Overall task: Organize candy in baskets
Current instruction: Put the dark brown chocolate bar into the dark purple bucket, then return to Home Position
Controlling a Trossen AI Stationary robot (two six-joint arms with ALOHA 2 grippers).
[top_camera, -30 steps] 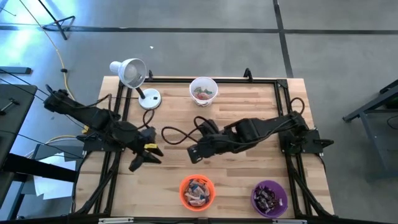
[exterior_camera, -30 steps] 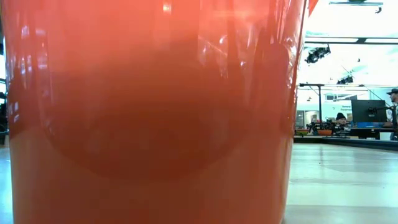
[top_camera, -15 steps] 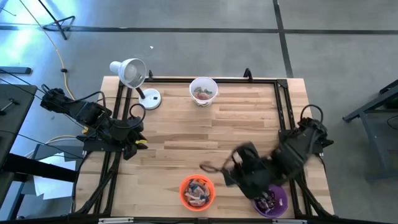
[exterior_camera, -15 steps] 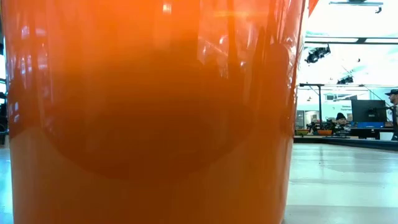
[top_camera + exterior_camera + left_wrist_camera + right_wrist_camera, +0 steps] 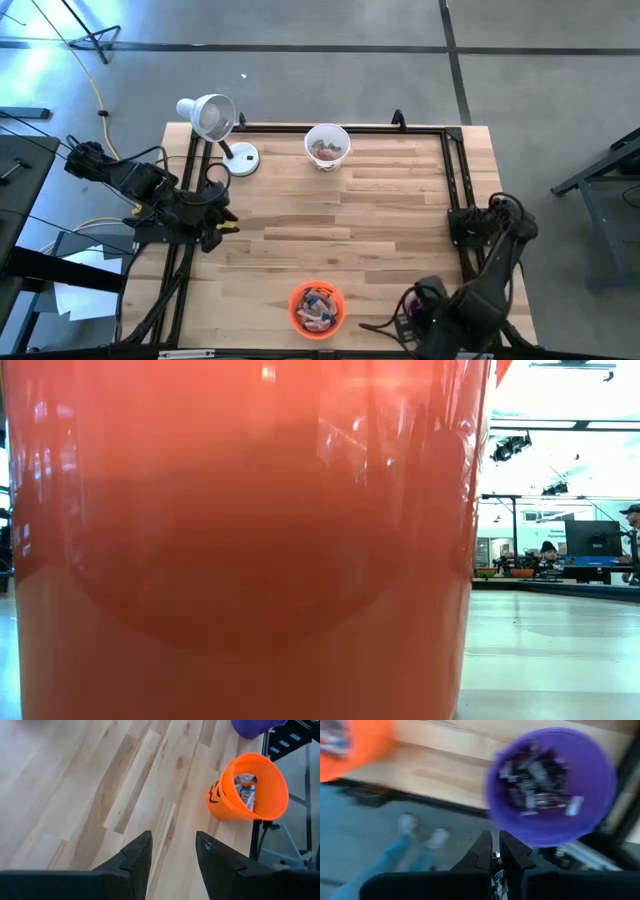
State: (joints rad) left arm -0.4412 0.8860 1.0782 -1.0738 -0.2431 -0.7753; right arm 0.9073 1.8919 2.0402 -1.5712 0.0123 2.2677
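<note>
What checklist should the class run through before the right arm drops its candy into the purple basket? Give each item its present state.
1. Right pincer shut on a candy piece: ok.
2. Purple basket upright, mouth open, dark-wrapped candy inside: ok.
3. Right pincer directly above the purple basket's mouth: not ok; the wrist view shows the basket ahead of the fingertips.
4. Piece's wrapper matches the purple basket's contents: cannot tell.
5. Left pincer open, empty, parked at the table's left edge: ok.
6. Orange basket upright, apart from the purple one: ok.

A robotics lab or workshop: polished concrete floor [image 5: 330, 70], ceiling lights [image 5: 508, 448], distant monitor [image 5: 590, 538].
</note>
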